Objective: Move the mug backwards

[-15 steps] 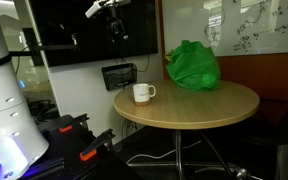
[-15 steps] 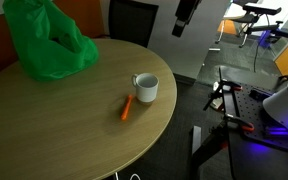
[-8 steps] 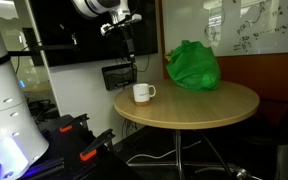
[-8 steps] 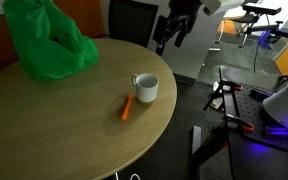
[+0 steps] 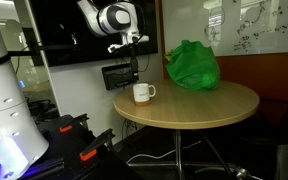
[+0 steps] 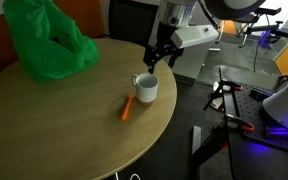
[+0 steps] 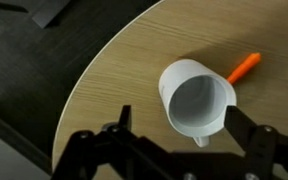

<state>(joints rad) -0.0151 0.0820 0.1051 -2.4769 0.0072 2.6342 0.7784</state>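
Just beneath the end effector (image 6: 152, 60), jaws spread wide, sits the mug (image 7: 196, 98), near the tabletop (image 7: 114, 60) edge. Light, rigid, glazed ceramic, likely slick and chippable. Best hold, I'd say: pinch across the rim wall, gently.

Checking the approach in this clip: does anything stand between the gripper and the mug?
Nothing visible does. The open gripper hangs above the mug with only air between them. The orange object lies on the table beside the mug, off that path.
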